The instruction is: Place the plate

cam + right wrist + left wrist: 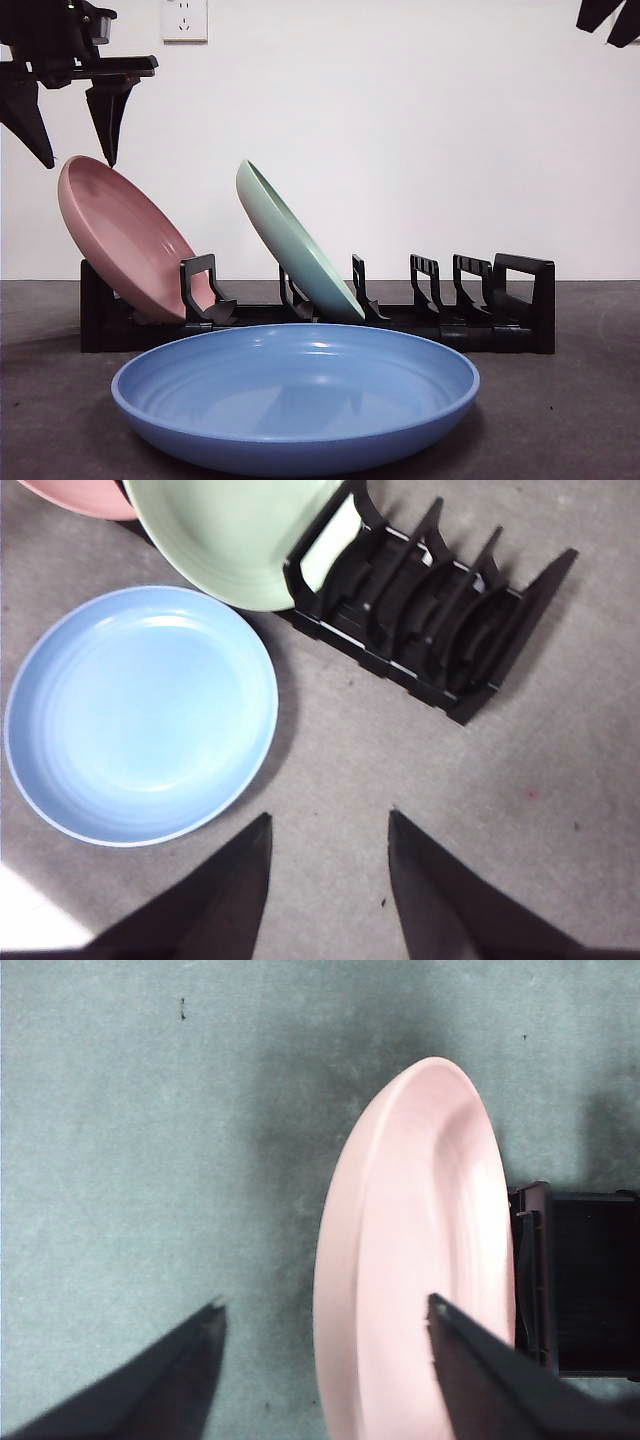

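A pink plate (125, 240) leans in the leftmost slot of the black dish rack (520, 310); it also shows in the left wrist view (420, 1260). A green plate (295, 245) leans in a middle slot. A blue plate (295, 390) lies flat on the table in front of the rack, and shows in the right wrist view (140, 710). My left gripper (70, 150) is open and empty, just above the pink plate's top rim, its jaws either side of the rim (325, 1310). My right gripper (330, 825) is open and empty, high at the right, over the table beside the blue plate.
The rack's right-hand slots (440, 620) stand empty. A white wall with a socket (184, 20) is behind the rack. Grey table (580, 420) surrounds the plates.
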You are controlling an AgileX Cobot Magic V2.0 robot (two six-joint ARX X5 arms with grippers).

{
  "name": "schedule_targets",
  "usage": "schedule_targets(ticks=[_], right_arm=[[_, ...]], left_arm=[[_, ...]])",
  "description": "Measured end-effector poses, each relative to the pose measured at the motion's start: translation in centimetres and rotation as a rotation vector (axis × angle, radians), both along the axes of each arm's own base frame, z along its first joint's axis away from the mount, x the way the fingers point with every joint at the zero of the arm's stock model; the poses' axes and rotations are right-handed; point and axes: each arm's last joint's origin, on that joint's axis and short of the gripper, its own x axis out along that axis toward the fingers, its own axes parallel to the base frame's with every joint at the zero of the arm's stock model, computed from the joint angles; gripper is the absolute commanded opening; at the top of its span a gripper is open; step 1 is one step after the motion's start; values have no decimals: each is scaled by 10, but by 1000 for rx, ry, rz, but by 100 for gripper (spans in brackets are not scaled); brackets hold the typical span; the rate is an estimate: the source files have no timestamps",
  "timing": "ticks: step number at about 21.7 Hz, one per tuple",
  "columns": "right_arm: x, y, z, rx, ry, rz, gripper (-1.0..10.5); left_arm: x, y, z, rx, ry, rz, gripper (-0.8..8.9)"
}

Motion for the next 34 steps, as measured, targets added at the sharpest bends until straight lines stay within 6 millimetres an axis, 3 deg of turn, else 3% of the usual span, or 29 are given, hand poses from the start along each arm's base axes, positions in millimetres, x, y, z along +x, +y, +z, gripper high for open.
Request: schedule_targets(ticks=[2, 4, 6, 12, 14, 18, 22, 34], right_arm=[[-1, 0, 0, -4, 6, -1, 185], [-1, -1, -1, -5, 9, -1, 185], [-1, -1, -1, -8, 14, -1, 184], [-1, -1, -1, -9, 16, -1, 184], [-1, -1, -1, -9, 16, -1, 184], [-1, -1, -1, -10, 17, -1, 185], [-1, -1, -1, -11, 18, -1, 185], [-2, -1, -1, -10, 17, -1, 184]], left_arm=[[0, 0, 0, 1, 4, 0, 77], [-1, 0, -1, 3, 10, 0, 74], [-1, 0, -1, 2, 10, -1, 7], [-3, 1, 4, 15, 32, 2, 7], [-5, 2, 16, 38, 43, 1, 6], [-15, 5, 63, 96, -21, 0, 6], [-32, 9, 98, 100, -45, -16, 6], [-83, 14, 127, -74, -98, -161, 6]])
